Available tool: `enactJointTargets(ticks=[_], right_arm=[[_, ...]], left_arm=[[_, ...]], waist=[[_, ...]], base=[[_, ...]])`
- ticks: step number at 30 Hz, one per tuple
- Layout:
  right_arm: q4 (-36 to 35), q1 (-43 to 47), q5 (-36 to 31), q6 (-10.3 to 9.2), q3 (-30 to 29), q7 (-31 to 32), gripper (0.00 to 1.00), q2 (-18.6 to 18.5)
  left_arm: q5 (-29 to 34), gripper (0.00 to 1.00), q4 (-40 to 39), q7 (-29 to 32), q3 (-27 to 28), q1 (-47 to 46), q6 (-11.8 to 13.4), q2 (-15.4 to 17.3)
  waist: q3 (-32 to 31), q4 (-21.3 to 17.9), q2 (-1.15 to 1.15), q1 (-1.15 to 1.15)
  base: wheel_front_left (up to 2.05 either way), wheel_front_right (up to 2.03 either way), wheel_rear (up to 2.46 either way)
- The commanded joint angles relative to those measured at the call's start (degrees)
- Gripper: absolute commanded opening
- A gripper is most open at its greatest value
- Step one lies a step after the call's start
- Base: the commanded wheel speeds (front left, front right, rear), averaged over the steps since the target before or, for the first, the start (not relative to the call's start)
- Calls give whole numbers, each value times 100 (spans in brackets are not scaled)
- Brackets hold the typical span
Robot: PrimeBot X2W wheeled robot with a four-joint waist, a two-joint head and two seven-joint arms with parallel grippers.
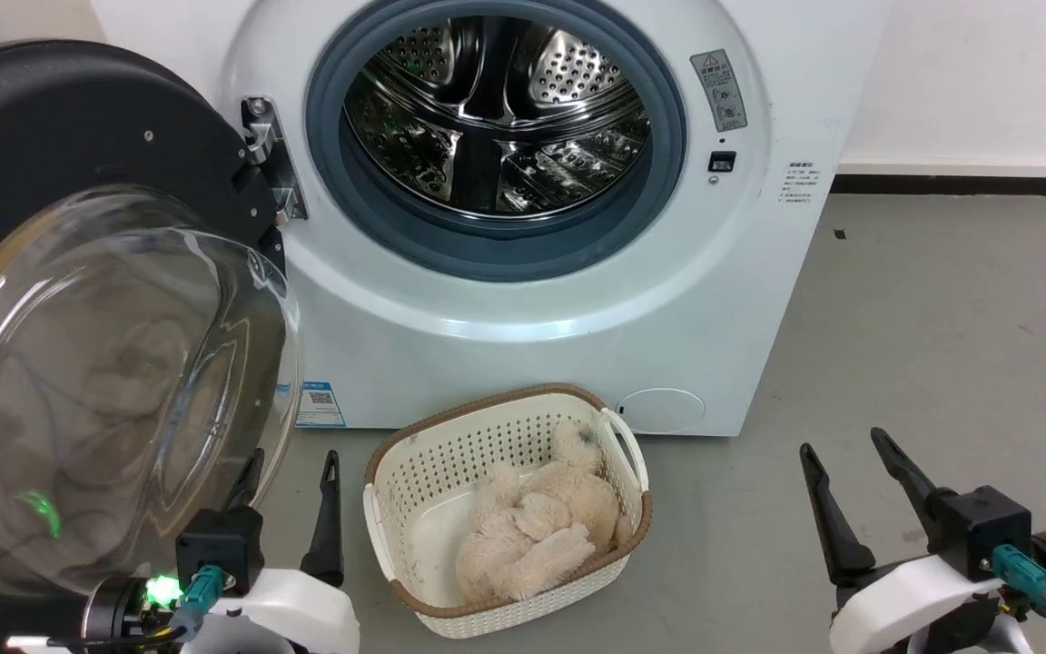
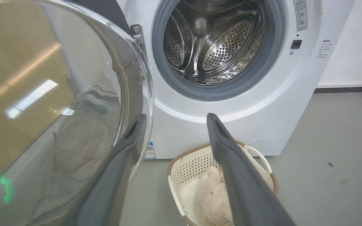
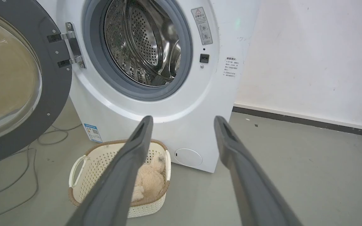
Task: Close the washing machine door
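Door [image 1: 96,363] stands swung wide at the left of the washer [image 1: 532,345], hinged and unlatched, drum [image 1: 496,118] exposed. Nothing of the closing looks done. Left gripper [image 1: 294,459], beside the door's glass bowl, and right gripper [image 1: 841,440] hover over the floor, fingers spread and empty, a basket [image 1: 487,404] between them. Left to do: push the door shut until it latches.

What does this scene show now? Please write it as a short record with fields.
washing machine door: wide open, swung to the robot's left
washing machine: white, drum looks empty
basket: on the floor before the machine, plush toy inside
left pincer: open, holds nothing, close beside the door glass, contact unclear
right pincer: open, holds nothing, apart from door and basket
task: door not yet closed
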Motion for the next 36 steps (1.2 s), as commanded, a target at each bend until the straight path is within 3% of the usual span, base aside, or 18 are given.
enactJointTargets(ticks=[1,36], right_arm=[[8,34,72,-1,-18,-71,100,2],[137,130,392,1,205,-501,100,9]], left_arm=[[-44,100,4,-72,-6,23,12,0],[-305,100,-32,-503,-2,140,54,-1]], waist=[[0,8,0,0],[-38,705,0,0]], base=[[0,0,0],[0,0,0]])
